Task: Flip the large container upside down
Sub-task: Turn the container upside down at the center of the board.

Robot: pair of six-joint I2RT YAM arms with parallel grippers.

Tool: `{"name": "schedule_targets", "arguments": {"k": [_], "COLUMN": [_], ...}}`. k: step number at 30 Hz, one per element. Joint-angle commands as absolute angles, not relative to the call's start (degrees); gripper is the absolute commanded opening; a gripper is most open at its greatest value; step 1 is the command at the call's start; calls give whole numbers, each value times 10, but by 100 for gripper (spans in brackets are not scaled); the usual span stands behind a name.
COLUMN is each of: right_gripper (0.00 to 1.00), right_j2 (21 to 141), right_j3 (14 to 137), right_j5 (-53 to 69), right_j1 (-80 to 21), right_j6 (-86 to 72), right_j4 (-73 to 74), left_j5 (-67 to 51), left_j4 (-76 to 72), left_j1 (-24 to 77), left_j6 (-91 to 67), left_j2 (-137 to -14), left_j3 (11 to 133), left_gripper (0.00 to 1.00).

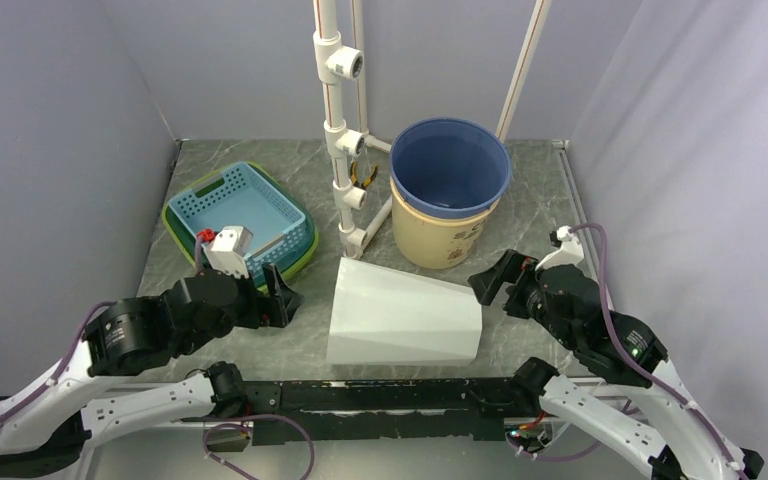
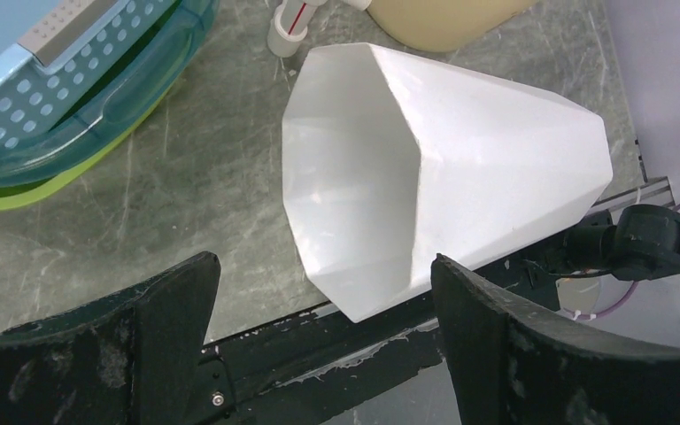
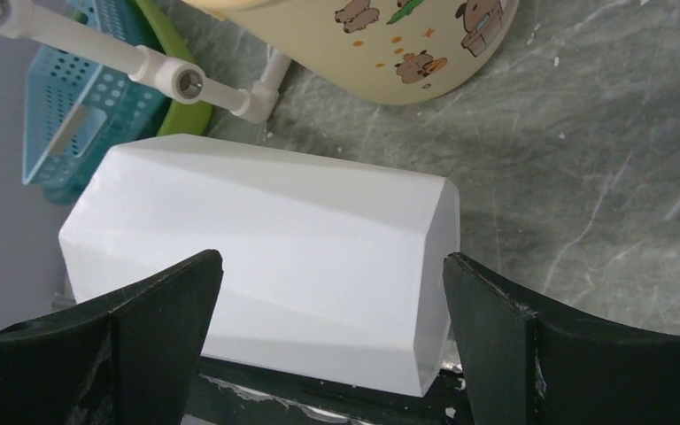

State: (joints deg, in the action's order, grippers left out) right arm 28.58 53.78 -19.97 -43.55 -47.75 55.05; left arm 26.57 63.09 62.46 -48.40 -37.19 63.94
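Note:
The large container (image 1: 405, 320) is a white faceted bin lying on its side near the table's front edge. Its wide open mouth (image 2: 354, 186) faces left and its narrower closed end (image 3: 434, 274) faces right. My left gripper (image 1: 285, 295) stands open just left of the mouth, apart from it, and in the left wrist view its fingers (image 2: 323, 266) frame the lower rim without touching. My right gripper (image 1: 490, 280) is open at the closed end. In the right wrist view the container's side (image 3: 274, 230) fills the space beyond the spread fingers (image 3: 332, 259).
A blue bucket (image 1: 450, 165) sits nested in a yellow cartoon-printed bucket (image 1: 440, 235) behind the container. A blue perforated basket (image 1: 240, 210) rests in a green tray at the back left. A white pipe frame (image 1: 345, 150) rises between them. A black rail (image 1: 380, 395) runs along the front edge.

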Motion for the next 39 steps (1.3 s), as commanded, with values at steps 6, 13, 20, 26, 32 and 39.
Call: {"name": "schedule_targets", "arguments": {"k": [6, 13, 20, 26, 32, 39], "right_gripper": [100, 100, 100, 100, 100, 100], "right_j2": [382, 349, 358, 409, 476, 444], "right_j3": [598, 529, 534, 520, 538, 497], "right_j5": [-186, -137, -153, -182, -225, -212], "right_j1": [-437, -436, -436, -436, -436, -436], "right_j6": [-483, -496, -465, -454, -485, -475], "right_j4": [614, 582, 569, 515, 468, 429], "left_j5": [228, 222, 203, 262, 314, 318], "left_j4": [577, 616, 594, 531, 527, 533], "left_j1": [627, 627, 627, 627, 627, 626], "left_j6": [-418, -425, -454, -413, -379, -425], "left_j2": [-378, -440, -438, -436, -482, -540], "left_j3": [674, 706, 666, 651, 669, 686], "left_gripper": [94, 94, 94, 94, 95, 95]}}
